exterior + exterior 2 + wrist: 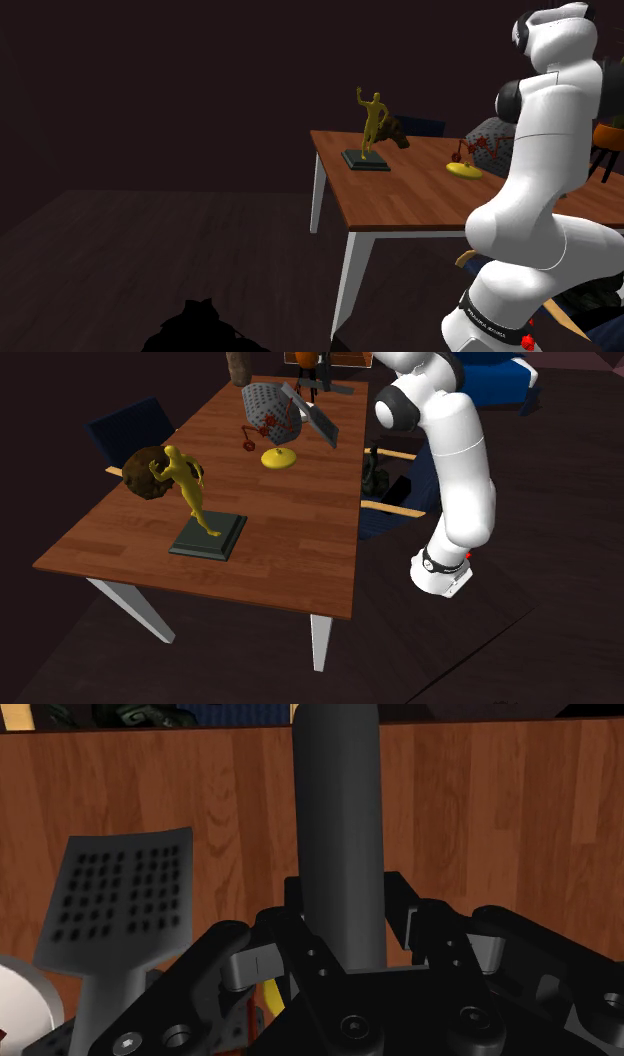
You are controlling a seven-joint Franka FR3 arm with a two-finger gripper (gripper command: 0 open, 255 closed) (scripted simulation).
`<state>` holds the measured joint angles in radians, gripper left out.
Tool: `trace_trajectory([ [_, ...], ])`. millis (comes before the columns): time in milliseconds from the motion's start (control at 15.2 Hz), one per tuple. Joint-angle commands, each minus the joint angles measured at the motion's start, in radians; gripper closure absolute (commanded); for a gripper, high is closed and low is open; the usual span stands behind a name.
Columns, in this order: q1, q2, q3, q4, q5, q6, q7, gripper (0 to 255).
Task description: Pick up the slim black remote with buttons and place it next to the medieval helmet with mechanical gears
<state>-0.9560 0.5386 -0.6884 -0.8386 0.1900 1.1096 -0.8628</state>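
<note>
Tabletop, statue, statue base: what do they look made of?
Tabletop: wood, reddish-brown with visible grain streaks, low sheen. Statue: uniform yellow-gold, smooth; perhaps metal, possibly just paint. Base: dark grey stepped slab, matte; material unclear.

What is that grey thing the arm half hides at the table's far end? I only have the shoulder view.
Observer: A grey perforated dome-shaped helmet, seen whole in the second exterior view, with red gears at its foot.
Operator: And where is the remote?
Observer: In the wrist view a slim dark remote points straight out from the gripper, over the wooden table and beside a perforated grey plate.
</note>
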Motion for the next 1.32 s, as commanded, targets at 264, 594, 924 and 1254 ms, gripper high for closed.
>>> trace_trajectory([
  [264,0.075,-0.070,-0.011,-0.204,-0.041,0.132,0.012,255],
  [594,0.115,-0.110,-0.015,-0.334,-0.063,0.223,0.025,255],
  [924,0.142,-0.135,-0.015,-0.440,-0.077,0.304,0.035,255],
  [1254,0.161,-0.149,-0.014,-0.528,-0.084,0.379,0.044,255],
])
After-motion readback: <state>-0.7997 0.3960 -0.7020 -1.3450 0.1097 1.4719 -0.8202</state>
